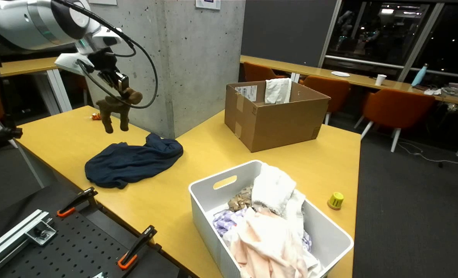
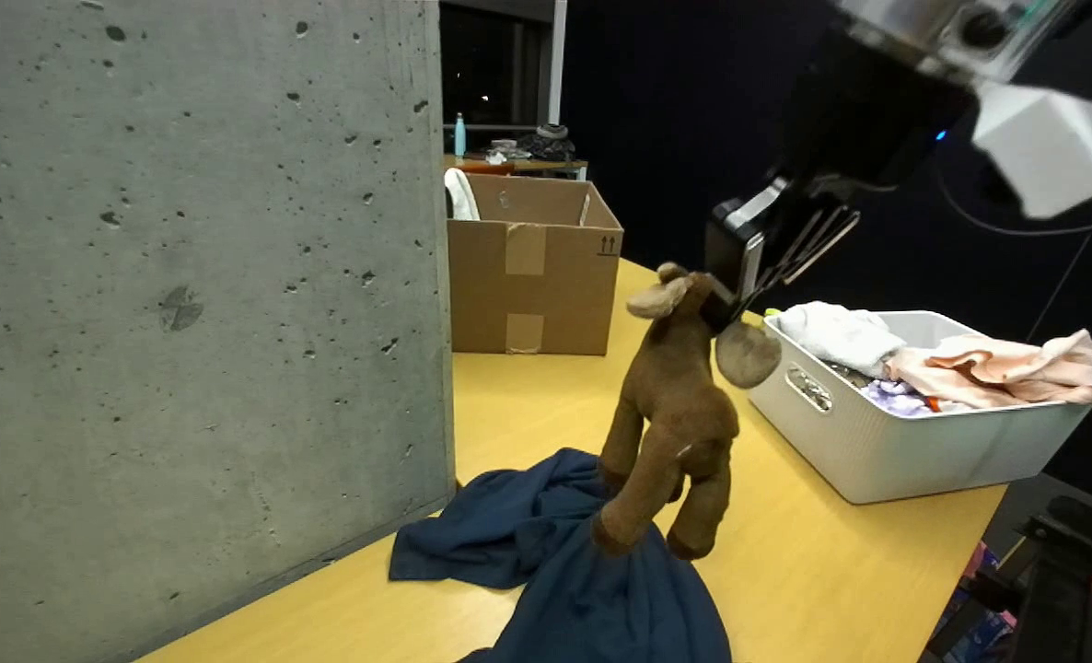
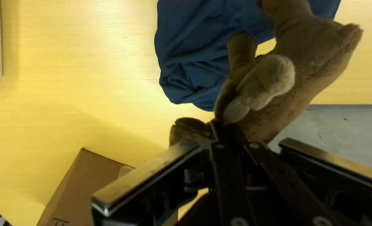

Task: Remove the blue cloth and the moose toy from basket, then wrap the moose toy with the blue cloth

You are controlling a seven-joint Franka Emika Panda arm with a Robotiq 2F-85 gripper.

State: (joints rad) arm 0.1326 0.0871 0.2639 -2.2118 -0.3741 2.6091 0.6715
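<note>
The brown moose toy (image 1: 113,107) hangs in the air by its head from my gripper (image 1: 123,85), legs down. It also shows in an exterior view (image 2: 679,396) and in the wrist view (image 3: 311,59). The gripper (image 2: 726,308) is shut on the head near the pale antlers; the wrist view shows the fingertips (image 3: 226,127) pressed together there. The dark blue cloth (image 1: 132,164) lies crumpled on the table below the toy, apart from it. The cloth also shows in an exterior view (image 2: 546,534) and in the wrist view (image 3: 195,53). The light grey basket (image 1: 209,231) stands apart from both.
The basket (image 2: 877,460) holds white, peach and purple cloths. An open cardboard box (image 1: 287,125) stands at the back with a white cloth over its rim. A concrete pillar (image 1: 136,65) borders the table. A yellow cup-like object (image 1: 335,200) and black clamps (image 1: 138,245) sit near edges.
</note>
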